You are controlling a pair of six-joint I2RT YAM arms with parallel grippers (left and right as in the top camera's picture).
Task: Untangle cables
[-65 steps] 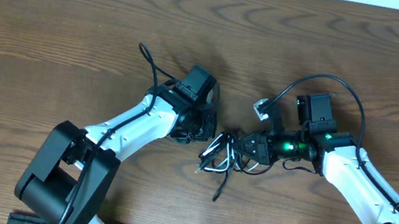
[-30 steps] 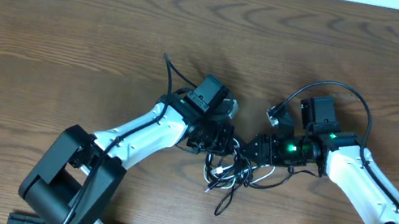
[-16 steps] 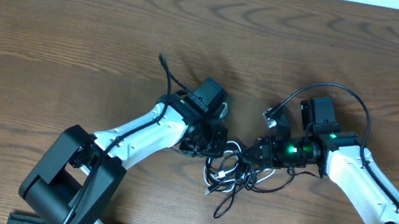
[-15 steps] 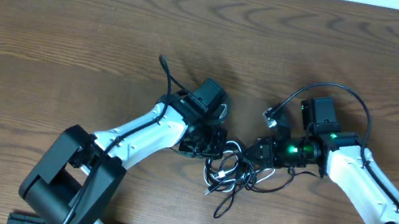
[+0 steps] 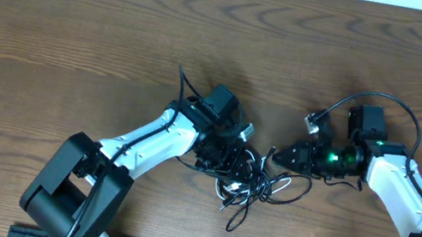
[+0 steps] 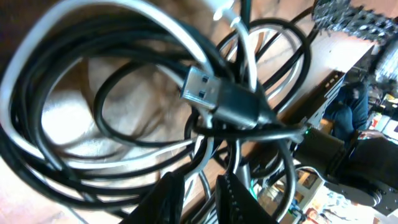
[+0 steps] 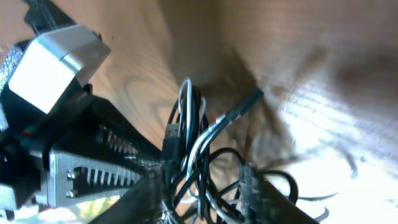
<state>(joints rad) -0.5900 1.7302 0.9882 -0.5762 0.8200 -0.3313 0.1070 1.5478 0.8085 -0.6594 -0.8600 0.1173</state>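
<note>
Separation of the cables (image 5: 250, 184) is judged to be at an early stage: they are seen from overhead as one knotted clump of loops on the table (image 5: 79, 25), between the two arms and a little nearer the robot's base, with one black tail trailing out below. The left gripper (image 5: 233, 153) is held above the table at the clump's upper left edge. In its wrist view a black USB plug (image 6: 200, 89) is crossed by several black loops and a white cord (image 6: 155, 15), and strands are seen running between its fingers (image 6: 166, 196), which stand only narrowly apart; whether anything is pinched there cannot be told. The right gripper (image 5: 281, 157) is held just beside the clump's right edge, apart from it, with its fingers (image 7: 256, 190) spread and nothing held. A single strand would probably have to be singled out next, the plug end being the plainest handle. It would need to be clamped firmly by one gripper while the rest is pinned or drawn the other way, so that loops are pulled open rather than tightened.
</note>
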